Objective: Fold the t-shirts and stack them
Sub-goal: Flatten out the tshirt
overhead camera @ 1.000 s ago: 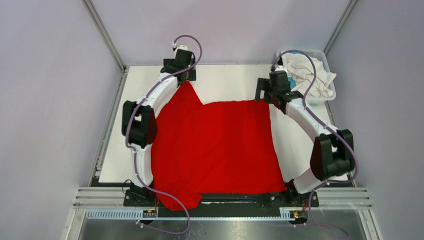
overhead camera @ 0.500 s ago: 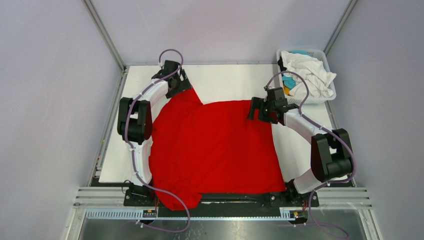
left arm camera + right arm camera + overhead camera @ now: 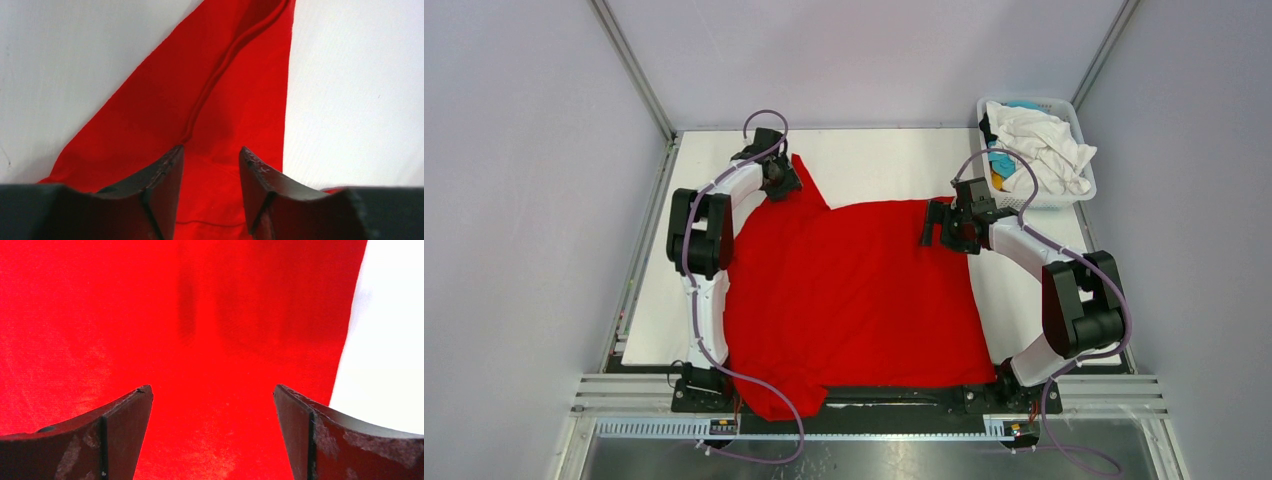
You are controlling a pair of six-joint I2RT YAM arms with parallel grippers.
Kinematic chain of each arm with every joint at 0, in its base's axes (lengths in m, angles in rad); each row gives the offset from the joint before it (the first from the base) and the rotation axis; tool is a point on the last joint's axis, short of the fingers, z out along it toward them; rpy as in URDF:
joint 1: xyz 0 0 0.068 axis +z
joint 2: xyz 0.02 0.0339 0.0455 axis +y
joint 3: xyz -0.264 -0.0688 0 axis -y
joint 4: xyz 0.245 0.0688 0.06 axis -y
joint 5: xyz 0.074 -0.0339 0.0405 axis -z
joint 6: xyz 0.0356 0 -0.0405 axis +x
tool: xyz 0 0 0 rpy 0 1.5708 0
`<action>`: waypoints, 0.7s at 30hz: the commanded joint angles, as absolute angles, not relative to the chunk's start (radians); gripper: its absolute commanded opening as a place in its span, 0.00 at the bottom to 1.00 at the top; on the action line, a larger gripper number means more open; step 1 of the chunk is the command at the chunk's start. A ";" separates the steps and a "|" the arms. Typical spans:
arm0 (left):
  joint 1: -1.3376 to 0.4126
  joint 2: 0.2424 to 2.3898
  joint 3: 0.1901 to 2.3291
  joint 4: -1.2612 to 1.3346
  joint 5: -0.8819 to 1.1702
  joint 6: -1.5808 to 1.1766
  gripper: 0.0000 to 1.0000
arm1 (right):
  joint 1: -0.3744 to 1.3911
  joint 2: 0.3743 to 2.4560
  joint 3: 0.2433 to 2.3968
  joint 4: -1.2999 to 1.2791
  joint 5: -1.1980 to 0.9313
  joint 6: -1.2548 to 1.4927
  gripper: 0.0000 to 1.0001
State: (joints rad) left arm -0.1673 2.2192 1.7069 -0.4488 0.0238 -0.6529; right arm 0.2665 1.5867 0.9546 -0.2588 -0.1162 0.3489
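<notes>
Evidently readying a fold, the left gripper (image 3: 211, 150), jaws narrow, straddles the far peak of the bright red cloth t-shirt (image 3: 854, 290); the right gripper (image 3: 212, 392) hangs wide above its far right corner.

A white surface (image 3: 874, 165) lies inside a walled cell; a white lattice-sided basket (image 3: 1064, 200) sits at its far right corner; pale grey walls (image 3: 524, 200) rise behind the far, left and right edges; slanting aluminium posts (image 3: 629, 65) meet the two far corners; a slotted metal rail (image 3: 854, 428) runs along the near edge.
</notes>
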 commanded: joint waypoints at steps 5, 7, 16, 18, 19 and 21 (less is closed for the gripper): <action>-0.163 2.261 1.779 -0.423 0.028 -0.682 0.32 | 0.271 1.591 0.994 -0.294 -0.084 0.349 0.99; -0.163 2.269 1.785 -0.424 0.040 -0.690 0.24 | 0.271 1.591 0.995 -0.296 -0.079 0.349 1.00; -0.172 2.203 1.757 -0.427 0.035 -0.716 0.00 | 0.271 1.602 1.004 -0.306 -0.069 0.348 0.99; -0.185 2.177 1.747 -0.428 0.012 -0.716 0.00 | 0.270 1.605 1.011 -0.313 -0.068 0.347 1.00; -0.192 2.168 1.746 -0.428 0.008 -0.717 0.00 | 0.271 1.605 1.013 -0.320 -0.067 0.345 0.99; -0.206 2.159 1.750 -0.429 0.005 -0.725 0.00 | 0.271 1.604 1.017 -0.324 -0.065 0.345 1.00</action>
State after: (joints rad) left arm -0.1764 2.2559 1.7451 -0.4511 0.0216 -0.7052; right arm 0.2665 1.5963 0.9714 -0.3019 -0.0883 0.3481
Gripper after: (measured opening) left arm 0.022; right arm 0.993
